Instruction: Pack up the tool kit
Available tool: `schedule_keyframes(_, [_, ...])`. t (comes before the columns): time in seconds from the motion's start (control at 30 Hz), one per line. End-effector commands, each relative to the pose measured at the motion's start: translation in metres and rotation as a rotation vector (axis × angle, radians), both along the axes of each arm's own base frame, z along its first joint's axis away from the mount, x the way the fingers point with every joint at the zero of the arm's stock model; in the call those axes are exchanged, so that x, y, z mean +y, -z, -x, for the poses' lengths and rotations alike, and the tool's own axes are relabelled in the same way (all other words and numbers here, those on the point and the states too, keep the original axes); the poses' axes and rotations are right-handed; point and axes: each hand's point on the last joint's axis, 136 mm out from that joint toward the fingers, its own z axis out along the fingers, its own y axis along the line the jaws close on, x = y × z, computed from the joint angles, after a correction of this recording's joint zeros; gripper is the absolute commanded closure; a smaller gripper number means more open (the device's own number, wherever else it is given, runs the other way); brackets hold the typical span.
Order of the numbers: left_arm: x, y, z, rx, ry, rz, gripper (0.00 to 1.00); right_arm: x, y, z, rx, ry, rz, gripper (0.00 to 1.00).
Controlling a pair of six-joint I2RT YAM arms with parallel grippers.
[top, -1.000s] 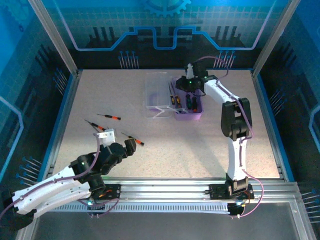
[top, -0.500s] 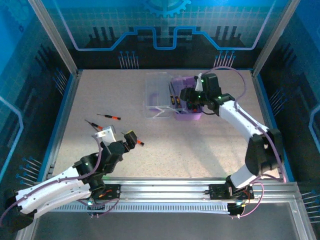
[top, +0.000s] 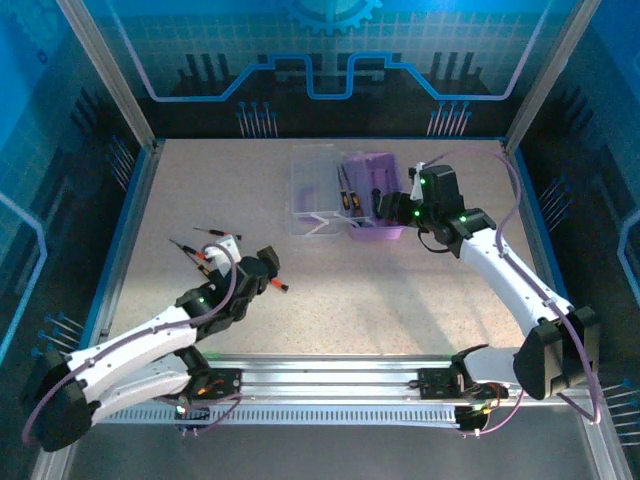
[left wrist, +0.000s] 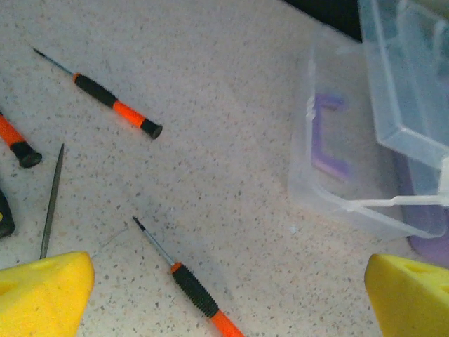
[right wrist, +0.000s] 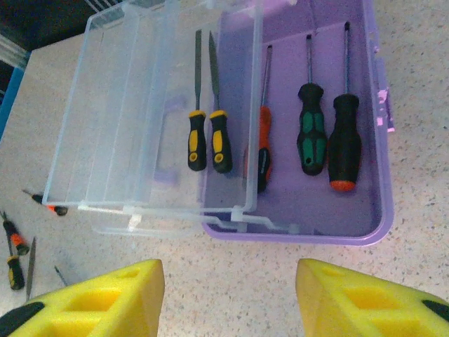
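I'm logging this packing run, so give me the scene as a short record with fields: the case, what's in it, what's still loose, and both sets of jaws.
case: purple base with its clear lid swung open beside it
inside: five tools, one a green-handled screwdriver
loose on table: at least three orange-and-black screwdrivers
left jaws: open above the loose screwdrivers, holding nothing
right jaws: open near the case, holding nothing
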Motion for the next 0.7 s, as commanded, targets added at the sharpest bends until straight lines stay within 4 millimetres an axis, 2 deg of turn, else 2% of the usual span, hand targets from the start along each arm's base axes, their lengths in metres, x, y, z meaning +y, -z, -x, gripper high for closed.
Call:
schedule_keyframes(0.0, [-0.016, -0.012, -0.011, 0.047, 0.069, -0.004, 0.01, -0.001, -0.002, -0.003, -0.105, 0.015, 0.084, 0.46])
schedule_keyframes(0.17, [-0.019, -0.013, -0.013, 0.147, 0.099, -0.077, 0.01, 0.002, 0.012, -0.003, -0.193, 0.047, 0.145, 0.45])
schedule_keyframes(0.2, [-0.018, -0.014, -0.012, 0.158, 0.102, -0.090, 0.01, 0.000, 0.026, 0.002, -0.168, 0.043, 0.154, 0.45])
schedule_keyframes(0.33, [0.001, -0.015, -0.002, 0.208, 0.063, -0.134, 0.01, -0.003, 0.047, 0.009, -0.155, 0.079, 0.130, 0.48])
schedule_keyframes(0.43, [0.020, -0.016, 0.009, 0.229, 0.005, -0.122, 0.03, 0.006, 0.055, 0.013, -0.191, 0.084, 0.083, 0.54])
schedule_keyframes(0.6, [0.049, 0.003, 0.031, 0.288, -0.110, -0.017, 0.18, 0.020, 0.058, 0.024, -0.256, 0.042, 0.124, 0.62])
schedule_keyframes(0.67, [0.056, 0.015, 0.037, 0.323, -0.135, 0.015, 0.30, 0.029, 0.057, 0.032, -0.279, 0.012, 0.090, 0.63])
